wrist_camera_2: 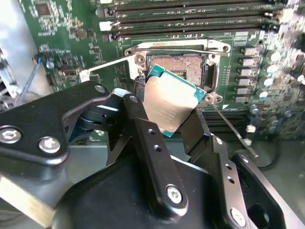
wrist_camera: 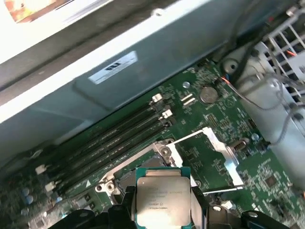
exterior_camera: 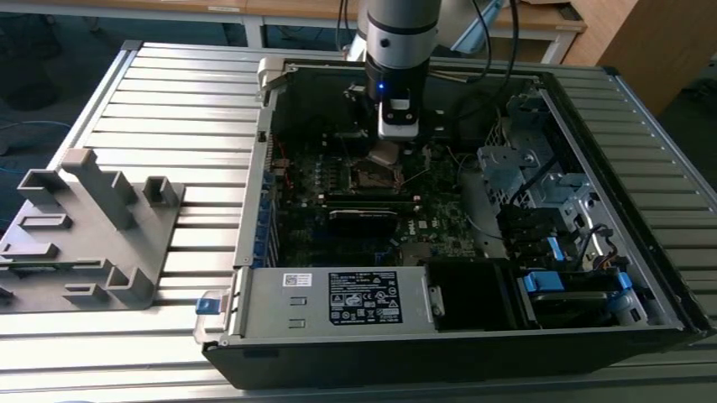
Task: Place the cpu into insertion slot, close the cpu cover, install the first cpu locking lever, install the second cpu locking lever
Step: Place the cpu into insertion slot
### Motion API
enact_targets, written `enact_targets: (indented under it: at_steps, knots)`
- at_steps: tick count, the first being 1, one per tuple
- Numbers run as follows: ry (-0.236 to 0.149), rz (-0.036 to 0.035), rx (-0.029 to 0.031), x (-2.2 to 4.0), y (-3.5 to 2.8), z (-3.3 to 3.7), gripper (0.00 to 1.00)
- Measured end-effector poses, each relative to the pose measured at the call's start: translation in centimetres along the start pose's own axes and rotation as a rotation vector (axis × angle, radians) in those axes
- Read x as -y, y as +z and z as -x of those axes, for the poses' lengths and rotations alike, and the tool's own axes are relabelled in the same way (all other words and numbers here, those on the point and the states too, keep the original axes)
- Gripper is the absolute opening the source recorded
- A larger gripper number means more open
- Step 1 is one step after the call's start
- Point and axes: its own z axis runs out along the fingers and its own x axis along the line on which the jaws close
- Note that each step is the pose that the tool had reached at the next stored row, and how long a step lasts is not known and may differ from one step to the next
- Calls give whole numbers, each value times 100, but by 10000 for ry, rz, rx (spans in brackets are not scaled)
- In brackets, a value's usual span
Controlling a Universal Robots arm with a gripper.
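My gripper [wrist_camera_2: 167, 113] is shut on the cpu [wrist_camera_2: 172, 101], a small square chip with a dull grey metal top, held by two opposite edges and tilted. It hangs just above the insertion slot [wrist_camera_2: 185, 66], whose contact field lies bare inside a silvery rim on the green motherboard. In the first wrist view the cpu [wrist_camera: 163, 193] sits between the black fingers [wrist_camera: 198, 204], with the slot [wrist_camera: 125, 180] partly hidden behind it. The silvery cpu cover [wrist_camera: 224, 152] stands swung open beside the slot. In the exterior view the gripper [exterior_camera: 387, 153] is low inside the case, over the slot [exterior_camera: 375, 175].
The motherboard lies in an open computer case [exterior_camera: 252, 210] on a slatted metal table. Thin wire levers [wrist_camera_2: 110, 64] stick out beside the socket. Memory slots [wrist_camera: 114, 138] run alongside it. A power supply [exterior_camera: 336, 298] and drive cage [exterior_camera: 526, 168] crowd the case. A grey fixture [exterior_camera: 90, 227] stands at the exterior view's left.
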Motion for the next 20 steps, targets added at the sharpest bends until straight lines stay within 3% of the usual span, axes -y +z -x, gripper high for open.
enact_targets:
  at_steps: [20]
  knots:
    - [3572,-84,317,5,47,-1,54]
